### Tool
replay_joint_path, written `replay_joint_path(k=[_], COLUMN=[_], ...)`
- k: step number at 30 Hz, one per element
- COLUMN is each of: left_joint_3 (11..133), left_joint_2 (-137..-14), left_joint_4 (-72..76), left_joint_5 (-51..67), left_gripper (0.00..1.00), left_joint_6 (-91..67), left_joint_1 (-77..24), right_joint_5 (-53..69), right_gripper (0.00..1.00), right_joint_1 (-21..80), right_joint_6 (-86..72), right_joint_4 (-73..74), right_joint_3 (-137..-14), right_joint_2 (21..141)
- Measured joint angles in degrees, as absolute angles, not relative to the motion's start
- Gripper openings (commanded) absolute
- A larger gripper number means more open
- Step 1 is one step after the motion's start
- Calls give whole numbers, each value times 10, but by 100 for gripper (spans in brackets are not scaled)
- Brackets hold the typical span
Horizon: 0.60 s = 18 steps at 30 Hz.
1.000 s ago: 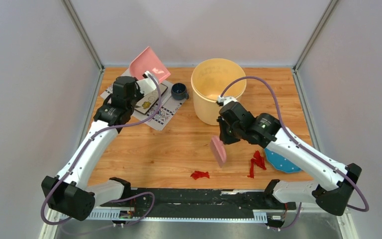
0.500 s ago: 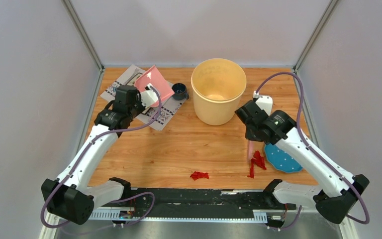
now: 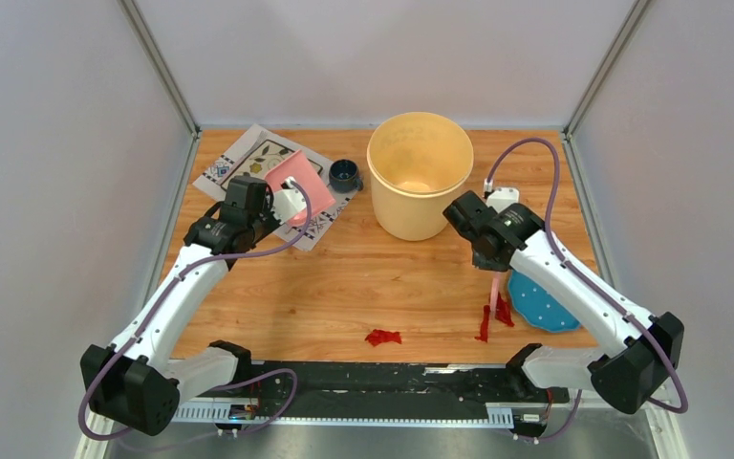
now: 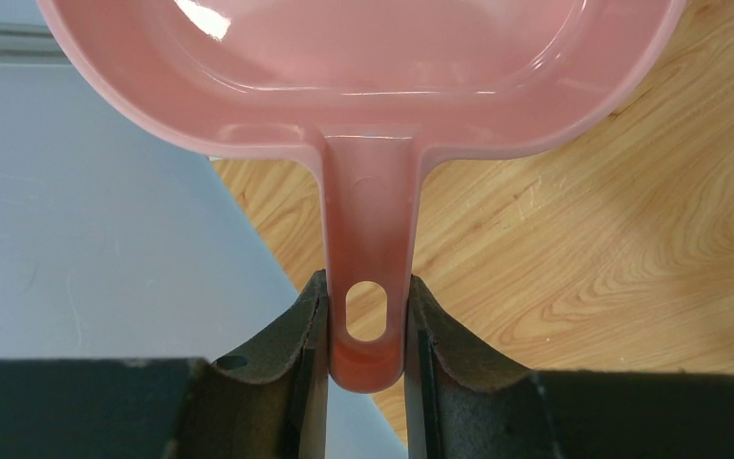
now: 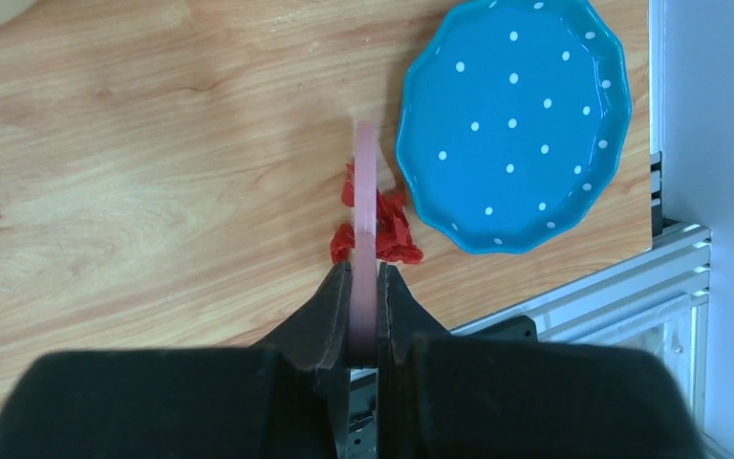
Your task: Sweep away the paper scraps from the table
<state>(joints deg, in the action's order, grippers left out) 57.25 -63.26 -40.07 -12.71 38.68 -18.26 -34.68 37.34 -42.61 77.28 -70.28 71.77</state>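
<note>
I'm clamping R claw (image 5: 363, 277) on the brush (image 5: 365, 191), over scraps (image 3: 495, 314) beside the plate (image 5: 516, 124), lower right of the desk (image 3: 363, 277); stray scrap (image 3: 382, 337) lower centre. L claw (image 4: 366, 287) is gripping the dustpan (image 4: 363, 57) handle, upper left. Next, I reckon: bringing the dustpan near, sweeping in.

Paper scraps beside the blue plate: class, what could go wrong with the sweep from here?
The pink brush stands among red scraps right beside the dotted plate; a stroke may push them under its rim. The dustpan, in the left gripper, is far away, so scraps may scatter. One scrap lies apart, easily missed.
</note>
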Motion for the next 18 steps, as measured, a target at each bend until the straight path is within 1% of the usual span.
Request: replay_joint_path(k=[3, 6, 10, 12, 18], left_joint_3=[573, 573, 573, 571, 567], left_joint_2=[-633, -633, -633, -633, -632], left_joint_4=[-401, -401, -403, -405, -414], left_joint_5=[-126, -125, -125, -125, -127], left_gripper=[0, 0, 0, 0, 0], left_joint_6=[386, 386, 386, 386, 382], left_joint_1=[-183, -183, -182, -182, -179], right_joint_5=[-341, -307, -251, -232, -189], right_gripper=[0, 0, 0, 0, 0], right_joint_1=[373, 373, 399, 433, 536], right_joint_6=[-425, -413, -388, -380, -359], right_joint_4=[769, 772, 758, 749, 671], right_joint_3=[-676, -635, -630, -645, -766], right_joint_2=[717, 717, 720, 733, 823])
